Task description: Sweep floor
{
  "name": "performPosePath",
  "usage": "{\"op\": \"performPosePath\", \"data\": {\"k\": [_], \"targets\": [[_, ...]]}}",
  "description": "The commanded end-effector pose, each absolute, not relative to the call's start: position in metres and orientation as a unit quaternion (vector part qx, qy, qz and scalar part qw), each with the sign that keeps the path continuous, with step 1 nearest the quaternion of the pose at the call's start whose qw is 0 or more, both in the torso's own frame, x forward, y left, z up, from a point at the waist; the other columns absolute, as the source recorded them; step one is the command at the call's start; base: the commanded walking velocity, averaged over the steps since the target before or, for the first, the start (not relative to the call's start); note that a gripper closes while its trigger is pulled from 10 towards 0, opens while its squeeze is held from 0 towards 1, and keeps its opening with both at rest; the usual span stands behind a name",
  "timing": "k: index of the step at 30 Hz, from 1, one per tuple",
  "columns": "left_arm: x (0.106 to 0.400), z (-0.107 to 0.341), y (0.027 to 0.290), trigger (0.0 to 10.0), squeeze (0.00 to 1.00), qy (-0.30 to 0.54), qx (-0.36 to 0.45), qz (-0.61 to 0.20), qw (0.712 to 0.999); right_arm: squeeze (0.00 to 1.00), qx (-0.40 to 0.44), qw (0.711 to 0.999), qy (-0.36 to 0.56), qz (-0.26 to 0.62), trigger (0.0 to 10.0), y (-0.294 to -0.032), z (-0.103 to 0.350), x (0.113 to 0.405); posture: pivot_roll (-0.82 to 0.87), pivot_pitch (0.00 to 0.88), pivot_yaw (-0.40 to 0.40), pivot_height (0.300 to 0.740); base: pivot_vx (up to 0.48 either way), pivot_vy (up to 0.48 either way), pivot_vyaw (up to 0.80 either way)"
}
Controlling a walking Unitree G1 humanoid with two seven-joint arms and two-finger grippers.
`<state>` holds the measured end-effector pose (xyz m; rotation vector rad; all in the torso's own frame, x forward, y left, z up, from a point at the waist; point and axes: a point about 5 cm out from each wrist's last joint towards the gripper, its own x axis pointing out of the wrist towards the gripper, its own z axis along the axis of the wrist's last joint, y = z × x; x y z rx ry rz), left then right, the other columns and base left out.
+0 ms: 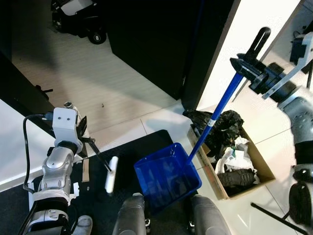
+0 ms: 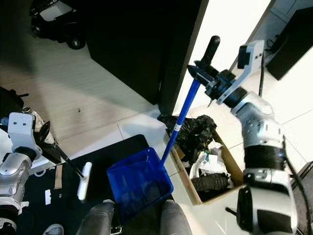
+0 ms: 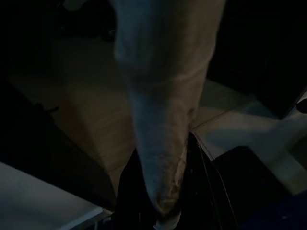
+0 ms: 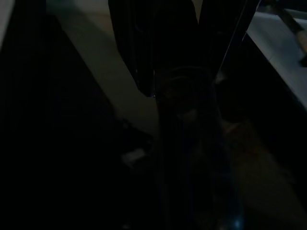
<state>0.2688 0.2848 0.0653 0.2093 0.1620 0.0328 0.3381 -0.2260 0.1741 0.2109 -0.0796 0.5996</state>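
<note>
A blue dustpan (image 1: 166, 178) hangs just above a black mat, tilted, right in front of my legs. Its long blue handle (image 1: 220, 105) slants up to the right, where my right gripper (image 1: 244, 66) is shut on it below the black grip end. My left gripper (image 1: 86, 138) is shut on the thick pale handle of a small brush; the white brush head (image 1: 111, 174) hangs over the mat, left of the dustpan. In the left wrist view the pale brush (image 3: 163, 120) runs out from between the fingers. In the dark right wrist view, the handle (image 4: 187, 143) can be made out.
A cardboard box (image 1: 259, 169) with black bags and rubbish stands on the white tiles right of the dustpan. A tall black cabinet (image 1: 156, 44) rises behind it. A toy ride-on car (image 1: 80, 19) sits far left on the wood floor. A white ledge (image 1: 14, 142) borders the mat's left side.
</note>
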Motion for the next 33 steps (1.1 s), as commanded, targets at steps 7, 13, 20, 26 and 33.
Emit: {"op": "performPosePath", "data": {"k": [7,13,20,26,33], "targets": [[0.274,0.071,0.272,10.0,0.00,0.068,0.112,-0.011,0.991,0.00,0.107,0.975,0.035,0.194,10.0,-0.225,0.113,0.327,0.03,0.080,0.001,0.740,0.000,0.000,0.00],[0.276,0.071,0.263,10.0,0.00,0.060,0.102,-0.026,0.993,0.00,0.119,0.981,0.025,0.149,10.0,-0.220,0.093,0.321,0.03,0.074,0.005,0.740,0.000,0.000,0.00],[0.277,0.073,0.262,10.0,0.00,0.056,0.093,-0.037,0.993,0.00,0.129,0.983,-0.009,0.127,10.0,-0.213,0.085,0.318,0.04,0.061,0.010,0.740,0.000,0.000,0.00],[0.276,0.067,0.254,10.0,0.00,0.055,0.070,-0.047,0.995,0.00,0.071,0.982,0.000,0.173,10.0,-0.200,0.077,0.316,0.03,0.051,0.007,0.740,0.000,0.000,0.00],[0.272,0.063,0.250,10.0,0.00,0.060,0.070,-0.059,0.994,0.00,0.008,0.978,0.002,0.208,10.0,-0.193,0.075,0.315,0.04,0.046,0.007,0.740,0.000,0.000,0.00]]}}
